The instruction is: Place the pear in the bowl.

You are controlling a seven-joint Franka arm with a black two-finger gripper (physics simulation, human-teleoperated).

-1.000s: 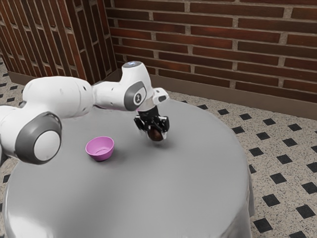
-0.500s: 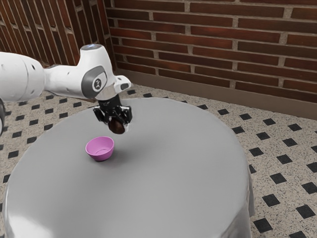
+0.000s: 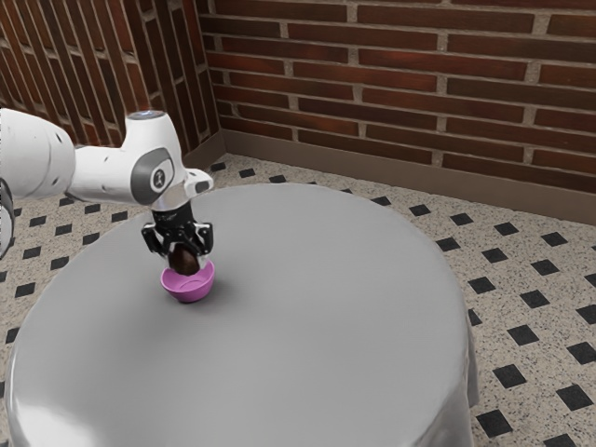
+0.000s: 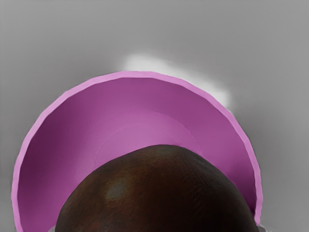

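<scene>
My gripper (image 3: pixel 186 262) is over the pink bowl (image 3: pixel 189 291) in the exterior view, shut on the dark brown pear (image 3: pixel 184 260). The pear's lower end hangs at the bowl's back rim and hides part of it. From the hand, the pear (image 4: pixel 159 193) looks large and dark against the bowl (image 4: pixel 140 96), whose inner wall and floor curve around it. Whether the pear touches the bowl, I cannot tell.
The round table (image 3: pixel 317 317) has a grey cloth, and its rounded edge drops to a speckled tile floor (image 3: pixel 521 372). Behind stands a brick wall (image 3: pixel 400 84). The arm reaches in from the exterior view's left.
Holding the pear, my hand has moved toward the exterior view's left, from well beside the bowl to above it, and has come down over the last half second. The bowl has stayed put.
</scene>
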